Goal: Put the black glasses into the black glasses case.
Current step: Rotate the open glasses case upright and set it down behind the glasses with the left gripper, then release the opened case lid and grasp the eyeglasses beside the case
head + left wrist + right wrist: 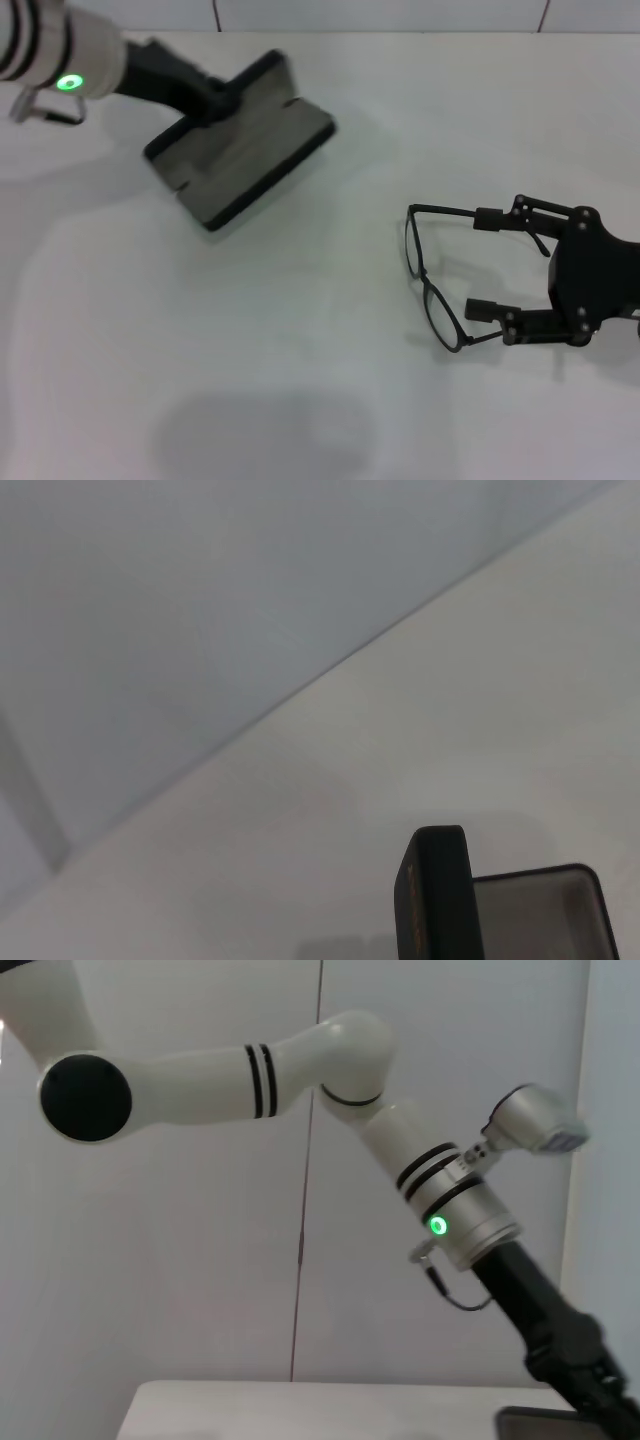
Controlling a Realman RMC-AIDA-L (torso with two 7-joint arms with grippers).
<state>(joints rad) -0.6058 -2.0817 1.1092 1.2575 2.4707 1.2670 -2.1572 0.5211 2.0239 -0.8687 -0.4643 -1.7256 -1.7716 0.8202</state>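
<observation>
Thin black wire-frame glasses (432, 285) lie right on the white table (300, 340), temples below the released right gripper (487, 264). The left gripper (215, 100) grasps the open black case (245, 150) far left.

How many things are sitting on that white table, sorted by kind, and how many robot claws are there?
Black glasses: 1
Black glasses case, lid open: 1
Robot grippers: 2, the left gripper at the case, the right gripper open above the glasses' arms
Total: 4

The left hand (215, 100) reaches forward at far left; the right hand (490, 265) hovers above the table, fingers (490, 219) spread wide.
</observation>
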